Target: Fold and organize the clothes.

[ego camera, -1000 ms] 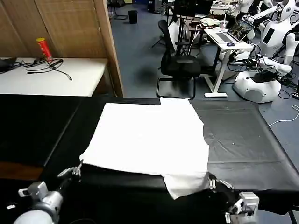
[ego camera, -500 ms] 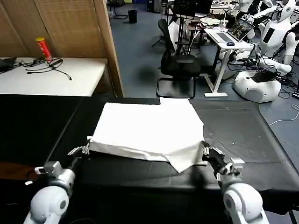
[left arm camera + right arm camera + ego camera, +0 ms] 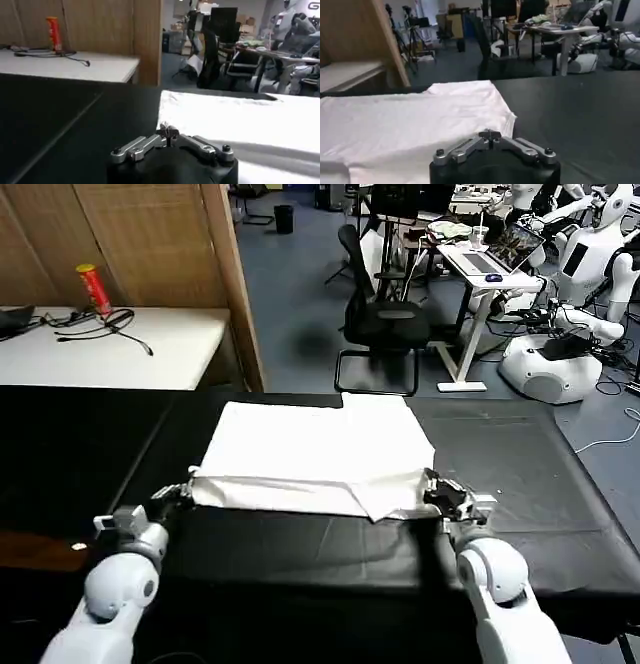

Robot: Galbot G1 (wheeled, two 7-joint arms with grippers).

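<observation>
T-shirt (image 3: 318,454) lies on black table covering (image 3: 520,474), near hem doubled over itself | left gripper (image 3: 183,491) and right gripper (image 3: 436,489) are pinched on the hem corners | step: first fold | next: hem to be released.

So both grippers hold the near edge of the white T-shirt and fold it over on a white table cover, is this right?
Not quite: the table cover is black, not white, as the head view shows. The rest stands: the left gripper and the right gripper each pinch a near corner of the T-shirt, its near edge folded over the cloth.
</observation>
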